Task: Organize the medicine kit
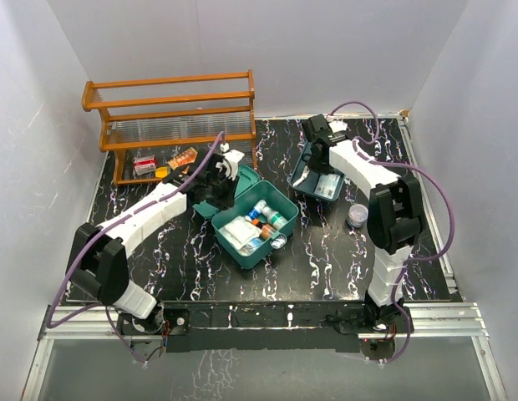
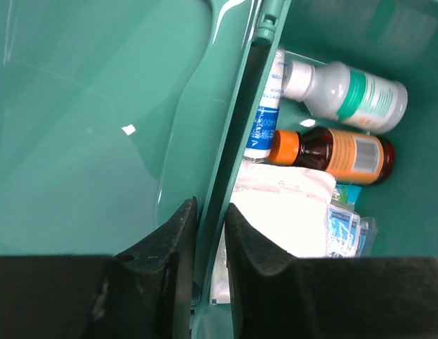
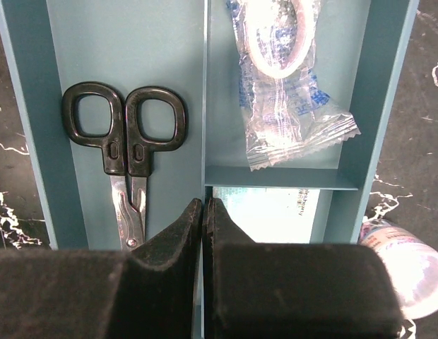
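Note:
The teal-green medicine kit (image 1: 276, 242) lies open mid-table, its lid (image 1: 242, 177) laid back. Inside are a white bottle (image 2: 353, 95), a brown bottle (image 2: 339, 152), a blue-white tube (image 2: 265, 120) and white packets (image 2: 289, 212). My left gripper (image 1: 219, 188) straddles the kit's hinge-side wall (image 2: 237, 120); in the left wrist view the gripper (image 2: 210, 219) is shut on that wall. My right gripper (image 1: 313, 157) is over the blue-teal tray (image 1: 307, 188). In the right wrist view the gripper (image 3: 204, 212) is shut on the tray's middle divider (image 3: 205, 85).
The tray holds black-handled scissors (image 3: 123, 141), a clear wrapped packet (image 3: 282, 85) and a white card (image 3: 268, 212). A small white-lidded jar (image 1: 358, 215) stands right of the tray. A brown wooden rack (image 1: 171, 109) at the back left has small packs (image 1: 144, 164) beneath it.

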Tool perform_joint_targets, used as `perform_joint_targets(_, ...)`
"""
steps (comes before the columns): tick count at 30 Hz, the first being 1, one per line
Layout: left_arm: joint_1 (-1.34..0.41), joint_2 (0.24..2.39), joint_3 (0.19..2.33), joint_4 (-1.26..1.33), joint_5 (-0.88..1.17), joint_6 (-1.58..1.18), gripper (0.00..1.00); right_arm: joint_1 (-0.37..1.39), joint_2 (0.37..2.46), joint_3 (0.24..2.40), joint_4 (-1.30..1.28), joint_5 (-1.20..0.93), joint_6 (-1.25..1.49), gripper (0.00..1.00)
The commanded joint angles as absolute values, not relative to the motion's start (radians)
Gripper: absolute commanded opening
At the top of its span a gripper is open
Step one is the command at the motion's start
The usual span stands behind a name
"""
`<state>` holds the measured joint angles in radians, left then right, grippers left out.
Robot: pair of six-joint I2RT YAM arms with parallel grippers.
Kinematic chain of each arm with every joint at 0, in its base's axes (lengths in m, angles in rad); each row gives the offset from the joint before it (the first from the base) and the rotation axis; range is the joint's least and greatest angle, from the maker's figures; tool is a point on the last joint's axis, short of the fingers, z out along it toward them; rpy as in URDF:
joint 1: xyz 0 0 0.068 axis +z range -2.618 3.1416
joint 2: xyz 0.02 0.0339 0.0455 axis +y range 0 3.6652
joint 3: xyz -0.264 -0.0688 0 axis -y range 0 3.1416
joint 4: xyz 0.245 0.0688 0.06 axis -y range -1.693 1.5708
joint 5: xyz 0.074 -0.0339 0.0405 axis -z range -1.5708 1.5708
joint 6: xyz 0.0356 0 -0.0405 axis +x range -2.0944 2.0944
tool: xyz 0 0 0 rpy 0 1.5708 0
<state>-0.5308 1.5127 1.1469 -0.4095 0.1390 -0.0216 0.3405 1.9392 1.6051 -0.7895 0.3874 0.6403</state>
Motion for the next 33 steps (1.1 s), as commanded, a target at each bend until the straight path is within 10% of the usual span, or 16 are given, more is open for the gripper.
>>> perform_joint_targets(1, -0.567, 1.482, 1.150, -0.472, 0.044, -0.189, 0.14, 0.323, 1.812, 1.604, -0.762, 0.446, 0.603, 0.00)
perform_joint_targets(21, -0.586, 1.400, 1.092, -0.551, -0.044, -0.782, 0.15, 0.265, 1.599, 1.625, -0.870, 0.286, 0.477, 0.00)
perform_joint_targets(33, -0.594, 1.350, 1.133, -0.521, -0.029, -0.749, 0.54, 0.277, 1.587, 1.742, -1.049, 0.159, 0.428, 0.00)
